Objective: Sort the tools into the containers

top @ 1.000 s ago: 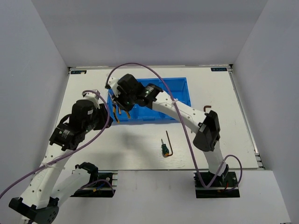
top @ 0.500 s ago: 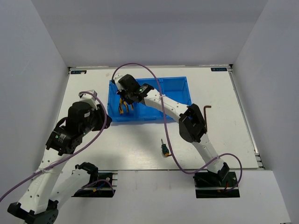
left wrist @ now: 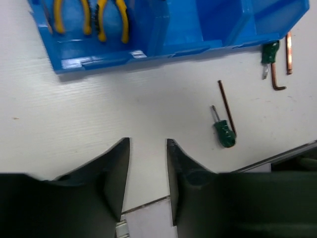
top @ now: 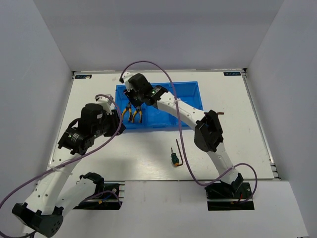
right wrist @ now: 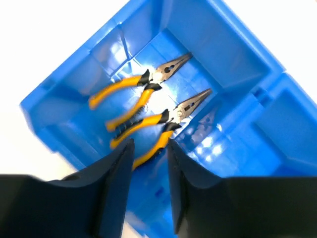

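Your blue tray (top: 192, 96) sits toward the far edge of the table (top: 252, 144). The right gripper (right wrist: 149, 144) hangs part-open and empty over its left compartment; a crooked lift could clip the wall. The left gripper (left wrist: 147, 144), part-open and empty, hovers over bare table. Both pliers (right wrist: 141, 91) lie inside. Near the front edge a screwdriver (left wrist: 224, 133) lies right beside a hex key (left wrist: 227, 106); pinch one and you may flick the other

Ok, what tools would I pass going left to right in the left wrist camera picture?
First the left pliers → right pliers → lower green screwdriver and the hex key beside it → upper green screwdriver → hex key at the right edge.
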Available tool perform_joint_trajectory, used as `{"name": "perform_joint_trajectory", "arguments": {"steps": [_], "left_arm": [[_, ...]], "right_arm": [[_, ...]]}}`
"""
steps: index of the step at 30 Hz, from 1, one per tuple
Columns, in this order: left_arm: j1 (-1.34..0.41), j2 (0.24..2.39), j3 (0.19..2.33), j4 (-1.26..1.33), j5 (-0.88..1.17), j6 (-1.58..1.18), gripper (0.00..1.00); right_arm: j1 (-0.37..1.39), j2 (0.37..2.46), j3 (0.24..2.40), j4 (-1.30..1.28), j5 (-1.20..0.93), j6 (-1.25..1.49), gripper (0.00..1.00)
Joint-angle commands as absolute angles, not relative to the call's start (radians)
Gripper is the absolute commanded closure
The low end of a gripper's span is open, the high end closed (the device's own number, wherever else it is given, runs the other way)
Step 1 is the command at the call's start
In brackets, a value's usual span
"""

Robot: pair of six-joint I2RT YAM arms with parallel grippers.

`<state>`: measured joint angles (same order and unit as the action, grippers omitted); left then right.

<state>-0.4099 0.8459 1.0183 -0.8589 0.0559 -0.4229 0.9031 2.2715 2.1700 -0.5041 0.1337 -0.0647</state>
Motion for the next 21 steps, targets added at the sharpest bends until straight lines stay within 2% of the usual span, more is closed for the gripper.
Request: {"name": "perform_joint_trajectory", "arguments": {"steps": [1,2,3,5,6,7,9,13,14,16,18,19,21], "left_arm": [[-0.411,0.873,1.008,-0.770,0.169,-0.370,0.64],[-0.411,0.873,1.008,-0.756,0.204,-0.356,0.74],[-0.411,0.890,0.997,-0.738,0.228,-0.345,0.78],[-0.420,0.937,0.983,-0.690,0.297,-0.330,0.85],[-0.420,0.955,0.974,-0.672,0.319,-0.319,0.92],[-0.429,0.975,0.956,-0.634,0.356,-0.319,0.96],[-0.451,1.029,0.937,-0.589,0.386,-0.319,0.99],[-0.521,1.144,0.923,-0.531,0.410,-0.328,1.00],[-0.566,1.170,0.923,-0.517,0.410,-0.328,1.00],[-0.621,1.250,0.962,-0.517,0.376,-0.348,0.96],[-0.716,1.310,0.994,-0.529,0.347,-0.362,0.91],[-0.750,1.342,1.035,-0.541,0.304,-0.386,0.79],[-0.840,1.437,1.103,-0.604,0.238,-0.425,0.71]], "right_arm": [[0.881,2.116,2.155,-0.523,0.109,-0.023,0.81],[0.871,2.055,2.131,-0.535,0.112,-0.025,0.91],[0.855,2.036,2.114,-0.576,0.112,-0.025,1.00],[0.827,1.914,1.998,-0.622,0.106,-0.011,1.00],[0.807,1.883,1.958,-0.661,0.065,-0.011,1.00],[0.798,1.808,1.828,-0.675,0.048,-0.009,1.00],[0.750,1.664,1.728,-0.725,-0.036,-0.012,1.00],[0.713,1.456,1.360,-0.775,-0.113,-0.026,1.00],[0.706,1.427,1.266,-0.778,-0.135,-0.041,0.95],[0.703,1.309,1.145,-0.785,-0.152,-0.046,0.71],[0.696,1.243,1.027,-0.778,-0.147,-0.064,0.57],[0.687,1.211,1.003,-0.775,-0.120,-0.066,0.55],[0.670,1.178,0.941,-0.756,-0.094,-0.071,0.51]]}}
